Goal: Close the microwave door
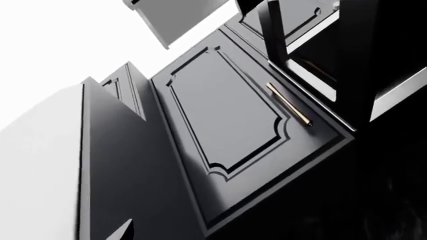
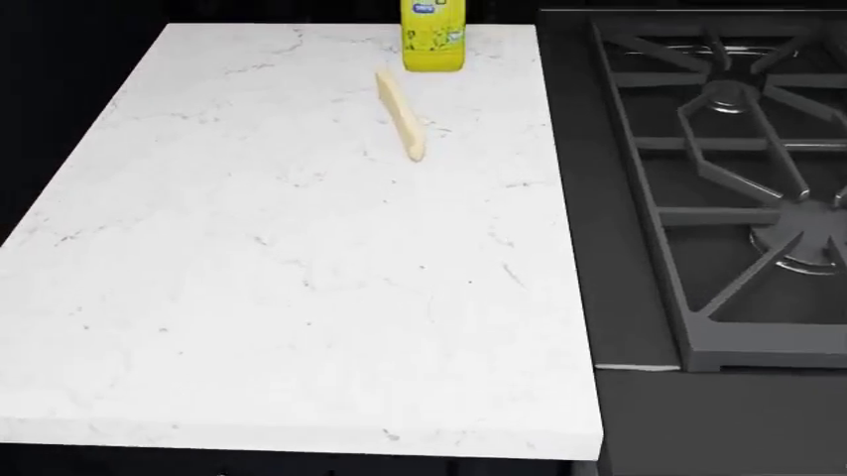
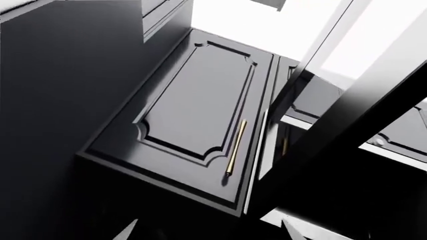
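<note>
White marble counter (image 2: pixel 265 278) seen in head view; yellow bottle (image 2: pixel 433 35) at far edge, pale stick (image 2: pixel 400 114) just beside bottle; gas hob (image 2: pixel 728 178) adjoining counter. Dark cabinet door (image 1: pixel 227 110), brass handle (image 1: pixel 289 104) seen beside open microwave door (image 3: pixel 333 115). Gripper states cannot be told

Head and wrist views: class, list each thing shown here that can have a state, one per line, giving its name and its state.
Yellow bottle: upright at the back of the white marble countertop; top cut off by the frame.
Pale wooden stick: lying flat, in front of the bottle.
Gas stove grate: no flame, no pot.
Dark cabinet door: shut, brass handle on it.
Microwave door: cannot tell from these views.
</note>
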`<state>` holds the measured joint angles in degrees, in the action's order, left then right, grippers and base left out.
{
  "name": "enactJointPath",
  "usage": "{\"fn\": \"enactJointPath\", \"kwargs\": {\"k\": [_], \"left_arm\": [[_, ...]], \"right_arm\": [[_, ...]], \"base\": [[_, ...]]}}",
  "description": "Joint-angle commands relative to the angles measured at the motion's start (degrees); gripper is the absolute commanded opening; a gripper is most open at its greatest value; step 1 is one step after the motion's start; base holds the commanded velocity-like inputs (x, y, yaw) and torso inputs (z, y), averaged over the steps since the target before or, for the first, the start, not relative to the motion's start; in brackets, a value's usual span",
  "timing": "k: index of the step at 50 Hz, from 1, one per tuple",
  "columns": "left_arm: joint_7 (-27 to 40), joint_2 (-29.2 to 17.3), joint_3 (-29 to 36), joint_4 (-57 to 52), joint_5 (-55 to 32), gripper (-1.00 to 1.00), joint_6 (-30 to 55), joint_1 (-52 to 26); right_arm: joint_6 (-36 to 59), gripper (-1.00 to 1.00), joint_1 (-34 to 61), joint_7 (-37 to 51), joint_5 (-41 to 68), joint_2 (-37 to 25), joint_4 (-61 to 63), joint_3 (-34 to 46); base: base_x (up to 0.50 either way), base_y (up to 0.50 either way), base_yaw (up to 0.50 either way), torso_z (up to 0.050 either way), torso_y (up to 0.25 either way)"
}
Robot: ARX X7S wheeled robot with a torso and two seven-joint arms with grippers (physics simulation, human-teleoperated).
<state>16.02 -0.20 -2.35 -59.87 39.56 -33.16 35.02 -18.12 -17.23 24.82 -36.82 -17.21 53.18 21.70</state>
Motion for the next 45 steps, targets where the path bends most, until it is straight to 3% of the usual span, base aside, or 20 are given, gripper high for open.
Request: {"fn": "enactJointPath", "kwargs": {"k": [1, 14, 43, 45], "left_arm": [[-0.6, 0.2, 0.8, -0.1, 0.8, 1.00, 0.3, -0.3], [-1.2, 0.1, 1.5, -0.1, 1.2, 1.00, 1.0, -0.8], [-1.2, 0.2, 1.9, -0.1, 1.6, 1.00, 1.2, -1.1], [-1.2, 0.2, 1.9, -0.1, 1.6, 1.00, 1.2, -1.1]], "right_arm": [[0.4, 1.00, 0.1, 0.1, -0.3, 0.2, 0.1, 0.0], [0.7, 1.00, 0.2, 0.1, 0.8, 0.0, -0.1, 0.4], [2.8, 1.00, 0.9, -1.7, 0.4, 0.6, 0.7, 1.2], [1.3, 1.00, 0.3, -1.7, -4.2, 0.0, 0.0, 1.3]], "base": [[0.50, 0.00, 0.00, 0.000, 0.000], [0.48, 0.00, 0.00, 0.000, 0.000], [0.00, 0.00, 0.00, 0.000, 0.001], [0.01, -0.02, 0.00, 0.000, 0.000]]}}
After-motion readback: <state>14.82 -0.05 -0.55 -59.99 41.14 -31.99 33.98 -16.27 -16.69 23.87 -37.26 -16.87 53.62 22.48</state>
